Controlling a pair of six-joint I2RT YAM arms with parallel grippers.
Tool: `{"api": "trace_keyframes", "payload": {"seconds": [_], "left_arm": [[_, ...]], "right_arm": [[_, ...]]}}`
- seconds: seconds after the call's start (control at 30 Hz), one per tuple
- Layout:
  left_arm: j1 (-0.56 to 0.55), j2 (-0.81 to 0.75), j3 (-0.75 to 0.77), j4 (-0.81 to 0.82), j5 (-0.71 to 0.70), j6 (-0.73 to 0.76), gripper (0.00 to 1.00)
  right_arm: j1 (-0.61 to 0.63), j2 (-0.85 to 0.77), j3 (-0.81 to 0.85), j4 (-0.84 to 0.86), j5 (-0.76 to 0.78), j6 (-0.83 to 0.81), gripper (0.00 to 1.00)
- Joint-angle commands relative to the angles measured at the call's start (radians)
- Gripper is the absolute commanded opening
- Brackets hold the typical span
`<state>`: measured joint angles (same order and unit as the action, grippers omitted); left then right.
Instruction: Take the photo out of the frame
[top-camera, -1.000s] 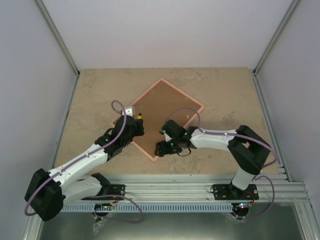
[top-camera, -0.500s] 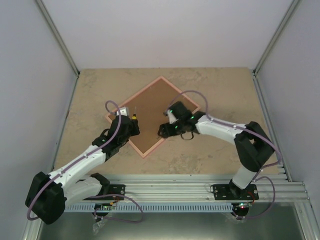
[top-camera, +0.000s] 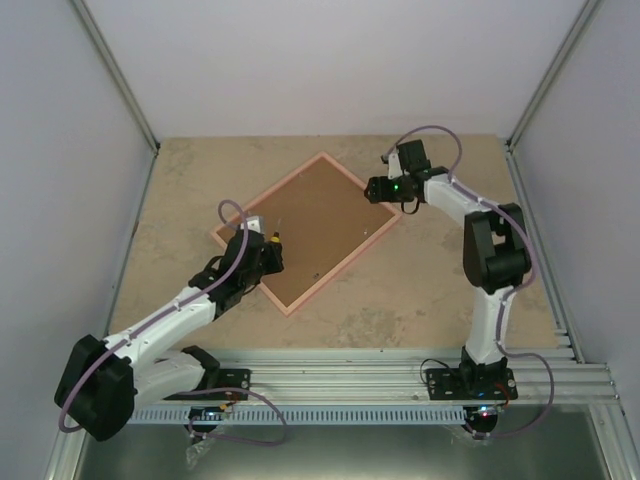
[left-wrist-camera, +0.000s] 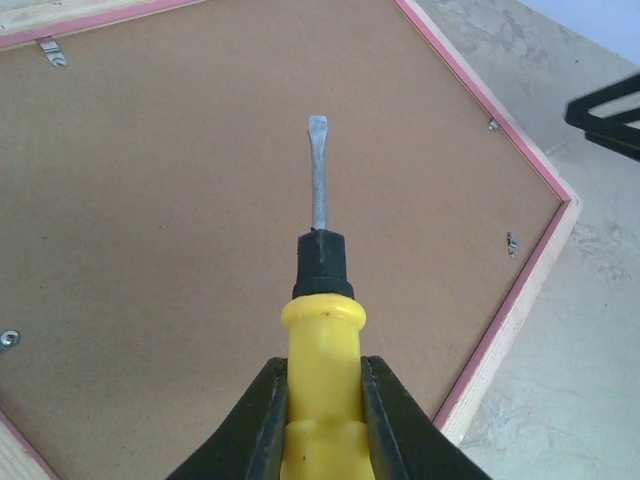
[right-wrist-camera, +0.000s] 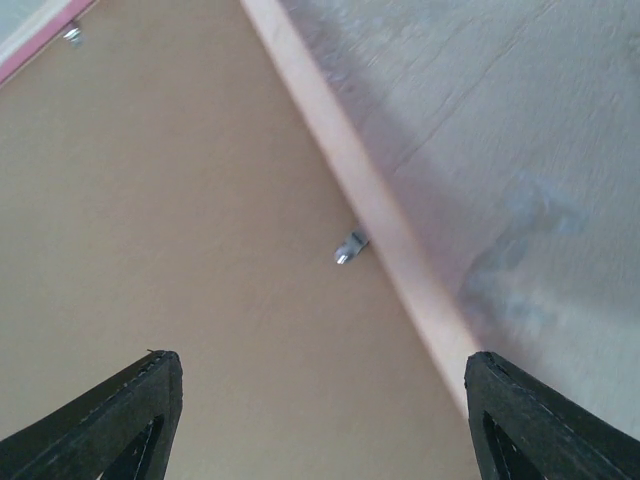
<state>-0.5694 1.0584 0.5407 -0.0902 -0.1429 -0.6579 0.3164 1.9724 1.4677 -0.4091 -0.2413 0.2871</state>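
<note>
Two arms, two hands, one frame, one screwdriver. Closest to the near edge of the table (top-camera: 430, 295), toward its near-left corner: the left hand (top-camera: 262, 247), shut firmly around the yellow handle of the single flat-blade screwdriver (left-wrist-camera: 320, 300). Black collar ahead of the handle, bare metal blade beyond that, pointed out across the brown backing board (left-wrist-camera: 150, 200); contact between tip and board impossible to tell.

Around mid-table, a little left of centre: the one pink-rimmed frame (top-camera: 310, 225), lying flat and face down, turned cornerwise with one corner toward the near edge and the opposite one toward the far edge. Left hand above the frame's near-left side. No sight of the photo in any of the three views. Four small metal tabs (left-wrist-camera: 511, 243) countable along the board's edges in the left wrist view, two in the right wrist view.

Farther back, toward the far-right corner of the table: the right hand (top-camera: 380, 189), over the frame's far-right side, its two black fingers (right-wrist-camera: 120, 420) spread wide apart and holding nothing, with one tab and a stretch of pink rim between them. Not touching the frame, but above it.
</note>
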Motion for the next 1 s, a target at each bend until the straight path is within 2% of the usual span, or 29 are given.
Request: {"api": "trace_keyframes", "payload": {"seconds": [0.0,0.17,0.37,0.47,0.7,0.97], "left_arm": [[0.005,0.011,0.02,0.021,0.021,0.017,0.0],[0.004,0.015,0.02,0.027,0.036,0.023,0.0],[0.005,0.024,0.02,0.037,0.057,0.025,0.0],[0.004,0.023,0.02,0.038,0.062,0.025,0.0],[0.003,0.032,0.017,0.055,0.089,0.027,0.0],[0.004,0.074,0.029,0.067,0.142,0.04,0.0]], "right_arm": [[-0.038,0.129,0.137,-0.052,-0.027,-0.081,0.78],[-0.055,0.211,0.184,-0.057,-0.041,-0.105,0.78],[-0.056,0.228,0.128,-0.057,-0.063,-0.107,0.78],[-0.054,0.179,0.045,-0.036,-0.071,-0.098,0.77],[-0.037,0.031,-0.164,0.021,-0.053,-0.065,0.68],[0.055,-0.111,-0.372,0.045,-0.012,-0.011,0.59]]}}
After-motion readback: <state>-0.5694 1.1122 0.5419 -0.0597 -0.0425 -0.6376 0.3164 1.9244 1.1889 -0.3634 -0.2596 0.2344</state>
